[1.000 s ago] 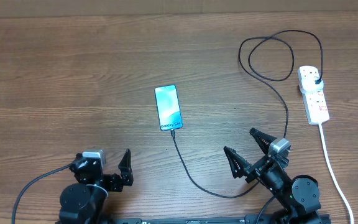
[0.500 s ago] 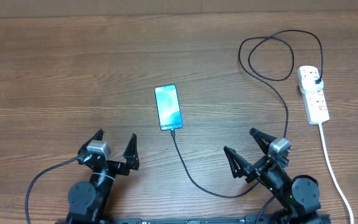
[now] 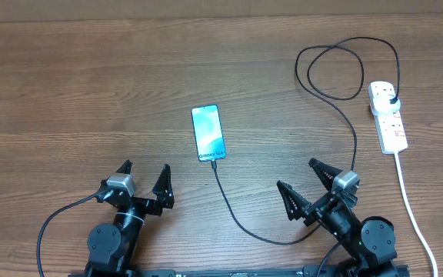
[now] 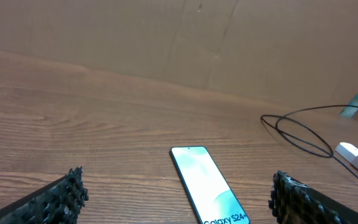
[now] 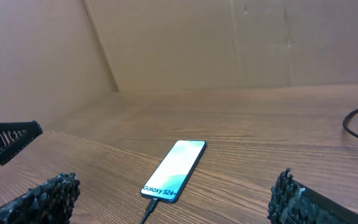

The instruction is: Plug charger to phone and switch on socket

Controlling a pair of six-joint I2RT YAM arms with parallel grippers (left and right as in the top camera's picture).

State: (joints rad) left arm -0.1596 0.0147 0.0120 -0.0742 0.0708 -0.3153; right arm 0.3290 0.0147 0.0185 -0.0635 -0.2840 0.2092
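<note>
The phone (image 3: 208,133) lies flat mid-table, its light-blue screen lit (image 4: 207,186) (image 5: 176,168). The charger (image 3: 229,208) is a thin black cable whose connector (image 5: 153,203) sits in the phone's near end. It curves right, loops at the back (image 3: 333,73) and ends in a white plug (image 3: 391,100) in the socket (image 3: 388,119), a white power strip at the right. My left gripper (image 3: 145,166) (image 4: 176,185) is open, near the front edge, left of the phone. My right gripper (image 3: 295,173) (image 5: 176,182) is open, right of the cable and touching nothing.
The socket's thick white cord (image 3: 410,200) runs down the right side to the front edge. The cable loop (image 4: 297,134) lies on the wood near the strip (image 4: 356,154). A brown wall (image 5: 229,37) stands behind the table.
The left arm has swung round and come forward a little, so both its fingers now point toward the phone. The right arm, phone and cable have not moved.
</note>
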